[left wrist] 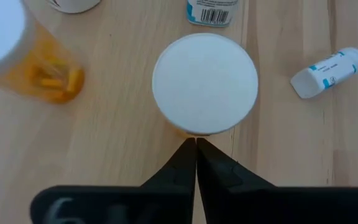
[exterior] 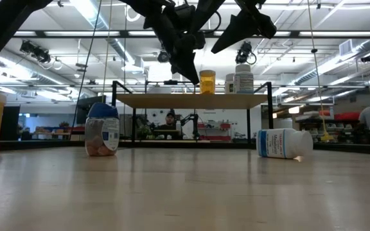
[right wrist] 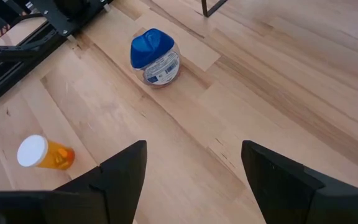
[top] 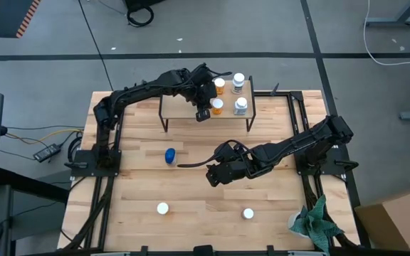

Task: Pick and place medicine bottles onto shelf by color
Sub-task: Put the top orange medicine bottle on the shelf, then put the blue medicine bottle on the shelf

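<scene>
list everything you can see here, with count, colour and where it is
orange bottles on shelf: 2, orange with white caps, left part of the group on the board
white bottles on shelf: 2, white, right of the orange pair
shelf: 1, light wood on black legs, far middle of the table
blue-topped bottle: 1, clear with blue top, table centre-left
white-capped bottles near front: 2, front of table, apart; one is orange, both stand upright
cloth: 1, green, front right corner
table: 1, light wood
left gripper: shut, over the shelf by the orange bottles
right gripper: open, above mid table, empty
</scene>
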### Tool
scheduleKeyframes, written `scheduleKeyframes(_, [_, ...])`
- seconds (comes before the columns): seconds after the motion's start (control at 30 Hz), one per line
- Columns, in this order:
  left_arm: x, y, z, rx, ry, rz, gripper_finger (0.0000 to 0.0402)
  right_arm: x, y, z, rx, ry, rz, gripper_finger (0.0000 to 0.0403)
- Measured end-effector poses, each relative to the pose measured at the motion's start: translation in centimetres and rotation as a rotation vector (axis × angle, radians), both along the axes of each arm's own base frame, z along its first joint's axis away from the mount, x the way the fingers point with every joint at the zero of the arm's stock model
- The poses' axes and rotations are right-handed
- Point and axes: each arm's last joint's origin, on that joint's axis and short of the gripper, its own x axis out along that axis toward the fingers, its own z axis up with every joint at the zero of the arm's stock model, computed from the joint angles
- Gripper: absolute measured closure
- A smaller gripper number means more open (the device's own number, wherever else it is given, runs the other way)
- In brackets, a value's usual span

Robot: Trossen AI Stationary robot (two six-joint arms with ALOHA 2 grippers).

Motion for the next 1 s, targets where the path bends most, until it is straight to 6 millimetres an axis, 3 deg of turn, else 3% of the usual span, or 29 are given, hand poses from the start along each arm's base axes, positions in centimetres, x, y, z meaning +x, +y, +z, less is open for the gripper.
scheduleKeyframes(0.5, [-0.1, 0.2, 0.0, -0.022, -0.009, -0.008, 0.0390, 0.0, 0.0, 0.0, -0.001, 0.001, 0.001, 0.0132])
scheduleKeyframes(0.73, [-2.3, 0.6, -0.6, -0.097, 0.160, 0.031, 0.0378, 0.0, 0.0, 0.0, -0.008, 0.005, 0.009, 0.0132])
scheduleKeyframes(1.0, [-5.7, -1.9, 1.3, -0.252, 0.354, 0.103, 0.0394, 0.0, 0.0, 0.0, -0.002, 0.004, 0.001, 0.0132])
